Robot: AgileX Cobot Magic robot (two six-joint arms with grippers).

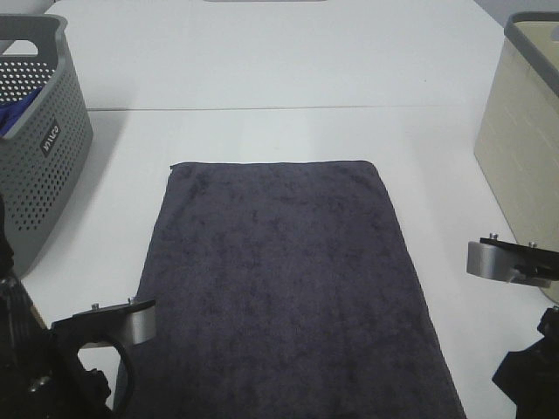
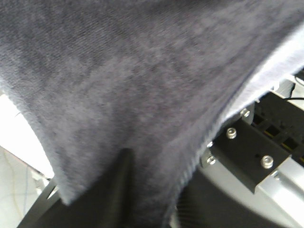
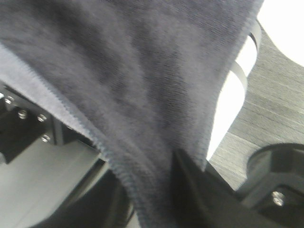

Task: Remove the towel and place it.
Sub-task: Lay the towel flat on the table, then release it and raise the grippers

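Lying partly on table (image 1: 262,70), towel (image 1: 288,279) is seen against one finger each of left gripper (image 2: 119,183) and right gripper (image 3: 187,185); whether the jaws grip cannot be told.

- A grey perforated basket (image 1: 52,166) stands at the tabletop's left edge.
- A blue cloth (image 1: 16,113) lies inside it.
- A beige basket (image 1: 524,148) stands at the right edge.
- The tabletop (image 1: 262,61) is white.

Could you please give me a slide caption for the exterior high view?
Dark grey towel spread partly on a white table, between a perforated grey basket and a beige basket.
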